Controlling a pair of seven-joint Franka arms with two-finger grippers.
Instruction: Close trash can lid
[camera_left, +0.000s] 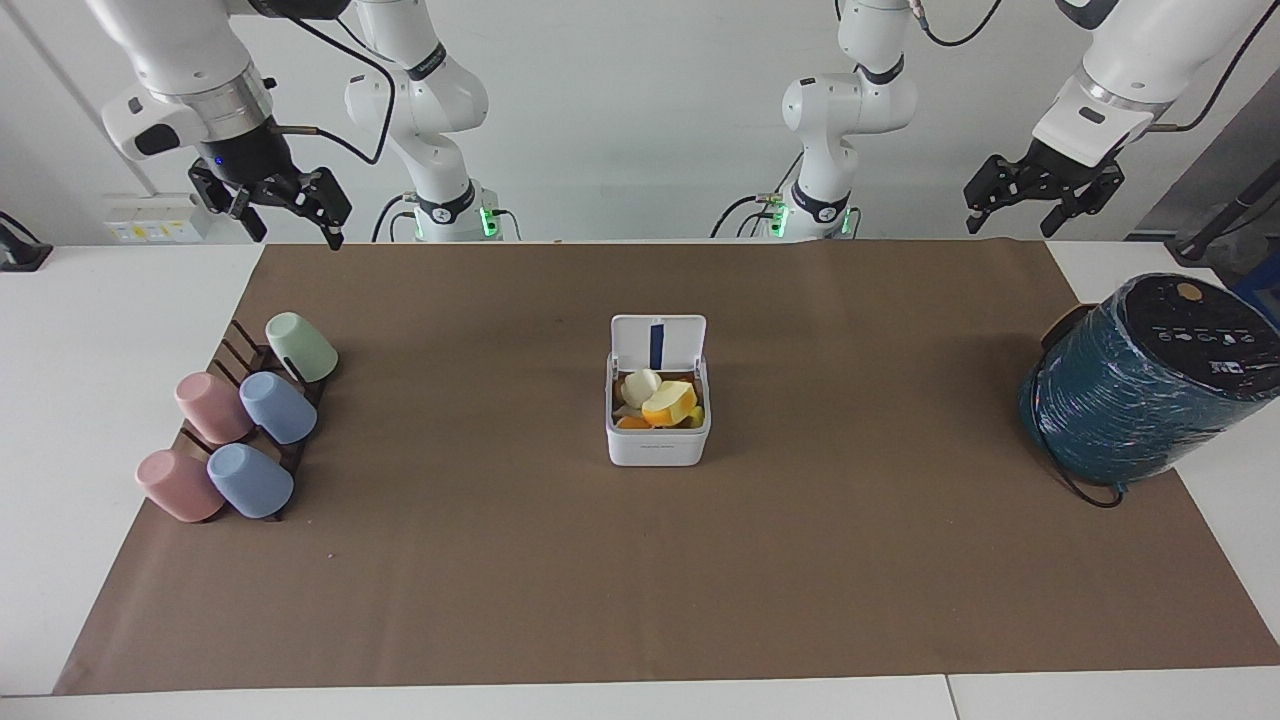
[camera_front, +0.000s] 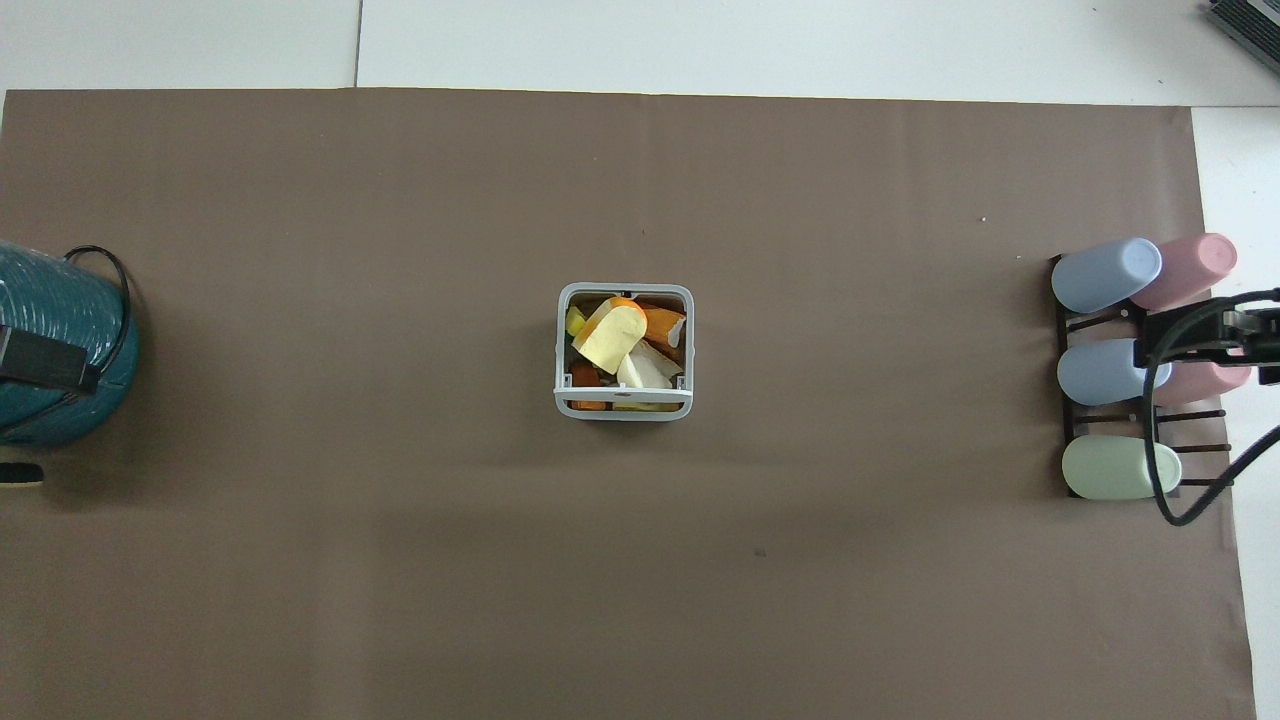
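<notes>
Item: bin (camera_left: 658, 435). White cube, mid-desk on the brown mat (camera_left: 640, 600), between the two arms' ends. Full of peel scraps (camera_left: 668, 402), yellow and orange, heaped near rim level.

Item: lid (camera_left: 658, 343). Stands upright on its hinge at the bin's edge nearer the robots, blue strip showing on the underside. Not yet closed.

Item: left claw (camera_left: 1040, 205). Raised over the mat's side edge, at the left arm's end, near the teal cylinder (camera_left: 1130, 395). Fingers spread wide; holds nothing, touches nothing.

Item: right claw (camera_left: 290, 205). Raised over the mat's other side edge, at the right arm's end, near the cup rack (camera_left: 250, 400). Its fingers are spread wide; nothing seen in it. Both arms are well apart from the bin.

Item: cups, five, pastel, tilted on the rack. Not part of the job.

Risks, as judged:
- The bin looks light; a sideways or low push on the lid may slide or tip it and spill scraps.
- The lid stands past the hinge; a press from the wrong face would force it further open, not shut.
- Heaped peel may stop the lid seating flat, leaving it ajar or springing back.
- The left arm's descent could brush the cylinder or its cable (camera_left: 1075, 480) when it sets off.
</notes>
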